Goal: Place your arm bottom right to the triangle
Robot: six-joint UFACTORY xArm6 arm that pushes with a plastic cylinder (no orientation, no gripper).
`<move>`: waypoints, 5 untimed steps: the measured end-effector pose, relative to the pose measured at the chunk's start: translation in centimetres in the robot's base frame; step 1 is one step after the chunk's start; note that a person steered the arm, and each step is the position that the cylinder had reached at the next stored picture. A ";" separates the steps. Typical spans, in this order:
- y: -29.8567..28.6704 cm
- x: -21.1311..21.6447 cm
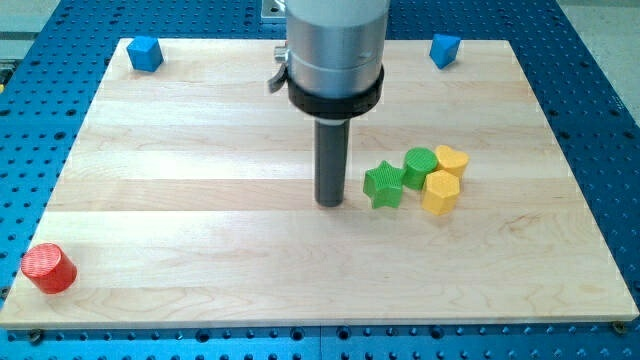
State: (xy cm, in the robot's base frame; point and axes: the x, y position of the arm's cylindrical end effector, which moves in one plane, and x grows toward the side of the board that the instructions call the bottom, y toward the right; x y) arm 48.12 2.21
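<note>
**Tip parked mid-board, triangle is way up in the corner**

My tip [330, 205] is sitting on the wooden board [200, 240] about mid-board, just left of the green star [383, 185]. It's close to it, but I don't think they touch. There's no hand here to be wide or narrow, just a bare rod that isn't holding anything.

My best guess for the triangle is the blue block [444, 48] at the view's top right. The other blue block [145, 52], at the top left, looks more like a cube, though both are small.

So the approach isn't done yet, I'd say. The tip needs to slide up and right to the bare wood just below-right of that triangle. The catch is the cluster beside it: the star, the green round block [420, 165], the yellow heart-ish block [452, 160] and the yellow hexagon [440, 192]. I'd go up first, then across. The red cylinder [48, 268] is nowhere near.
</note>
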 end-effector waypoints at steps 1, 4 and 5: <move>4.3 0.0; -2.1 -3.2; -2.1 -4.3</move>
State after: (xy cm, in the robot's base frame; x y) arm 43.82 0.07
